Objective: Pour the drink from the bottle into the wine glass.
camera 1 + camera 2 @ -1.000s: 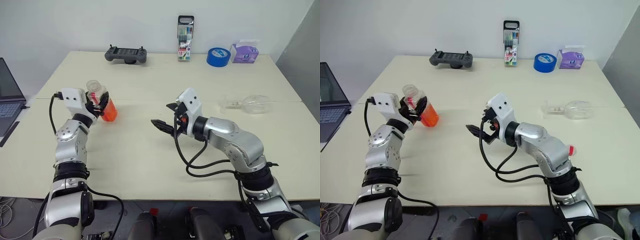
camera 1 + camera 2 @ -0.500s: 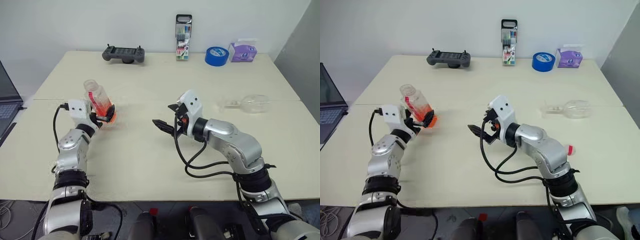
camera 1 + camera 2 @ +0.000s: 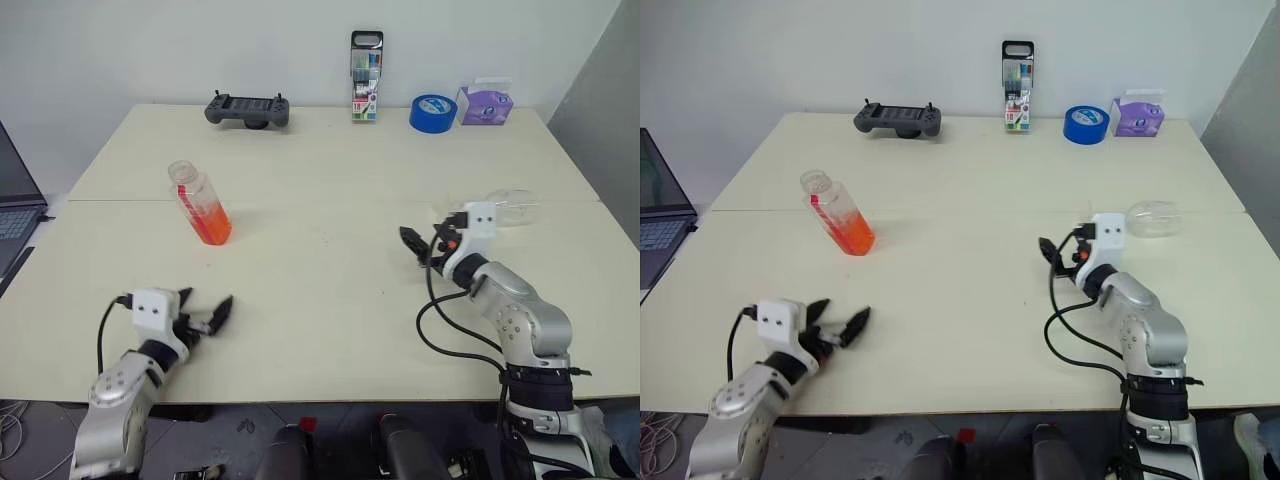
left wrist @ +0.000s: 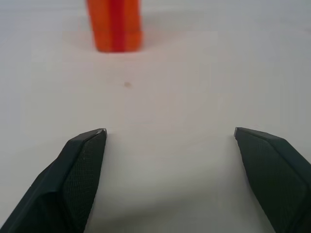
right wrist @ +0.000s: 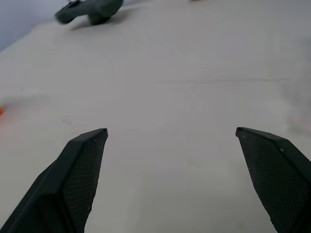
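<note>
My left claw (image 3: 208, 318) hovers low over the near edge of the tabletop (image 3: 330, 300), its two black fingers (image 4: 82, 165) spread wide with nothing between them. Ahead of it, well apart, the bottle (image 3: 200, 203) stands on the tabletop by itself, tilted a little, cap off so the clear mouth shows, with the orange-red drink (image 3: 211, 225) filling its lower part and a red strip running down its side; my left wrist view catches its orange base (image 4: 115, 26) ahead and to the left, beyond the left fingertip. My right claw (image 3: 418, 246) is out over the right half of the tabletop, also spread wide and holding nothing, pointing toward the middle of the surface. Just behind that wrist the wine glass (image 3: 510, 207) lies on its side near the right edge, bowl toward the edge; the arm hides its stem. Along the far edge sit a dark handheld controller (image 3: 247, 109), an upright pack of markers (image 3: 366, 63), a roll of blue tape (image 3: 435, 113) and a purple tissue pack (image 3: 485, 104). A laptop (image 3: 15, 215) sits off the left side of the tabletop.
</note>
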Motion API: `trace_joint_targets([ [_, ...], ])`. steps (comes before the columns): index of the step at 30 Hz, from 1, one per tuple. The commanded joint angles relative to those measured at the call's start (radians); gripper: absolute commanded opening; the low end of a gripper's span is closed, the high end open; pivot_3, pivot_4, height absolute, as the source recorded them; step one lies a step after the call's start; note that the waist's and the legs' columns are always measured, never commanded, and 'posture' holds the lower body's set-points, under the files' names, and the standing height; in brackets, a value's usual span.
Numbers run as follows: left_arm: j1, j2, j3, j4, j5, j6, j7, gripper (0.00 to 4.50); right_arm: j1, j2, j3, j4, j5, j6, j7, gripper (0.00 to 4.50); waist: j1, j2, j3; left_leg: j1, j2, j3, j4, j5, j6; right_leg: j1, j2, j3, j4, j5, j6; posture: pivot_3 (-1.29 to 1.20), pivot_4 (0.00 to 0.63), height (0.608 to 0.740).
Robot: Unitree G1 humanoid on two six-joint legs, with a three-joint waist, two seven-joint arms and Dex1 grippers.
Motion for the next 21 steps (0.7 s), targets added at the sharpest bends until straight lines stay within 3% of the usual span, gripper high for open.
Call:
trace_joint_targets([
  [1, -0.059, -0.016, -0.170, -0.151, 0.003, 0.051, -0.059, 4.48, -0.049, 0.077, -0.157, 0.033, 0.129, -0.020, -0.098, 4.50, 0.009, 0.001, 0.000, 0.000, -0.001, -0.001, 0.000, 0.001, 0.001, 0.001, 0.000, 0.000, 0.000, 0.000, 0.000, 0.00, 0.150, 0.740],
  [5, -0.207, -0.063, -0.293, -0.147, 0.020, 0.115, -0.060, 4.48, -0.137, 0.154, -0.298, 0.143, 0.287, -0.015, -0.190, 4.50, 0.006, 0.001, 0.000, 0.006, -0.002, 0.000, 0.001, 0.003, 0.004, 0.008, 0.005, -0.002, -0.001, 0.000, 0.000, 0.00, 0.150, 0.740],
  [11, -0.325, -0.073, -0.351, -0.168, 0.000, 0.180, -0.095, 4.48, -0.286, 0.195, -0.503, 0.334, 0.496, -0.139, -0.358, 4.50, -0.009, 0.002, 0.000, 0.009, 0.001, 0.003, -0.003, 0.002, 0.006, 0.008, 0.009, -0.001, -0.001, 0.000, 0.000, 0.00, 0.150, 0.740],
  [21, -0.383, -0.065, -0.331, -0.172, -0.013, 0.208, -0.110, 4.48, -0.373, 0.141, -0.547, 0.561, 0.600, -0.245, -0.379, 4.50, -0.011, 0.003, 0.001, 0.009, 0.001, 0.006, -0.001, 0.001, 0.007, 0.008, 0.010, 0.000, 0.000, 0.000, 0.000, 0.00, 0.150, 0.740],
])
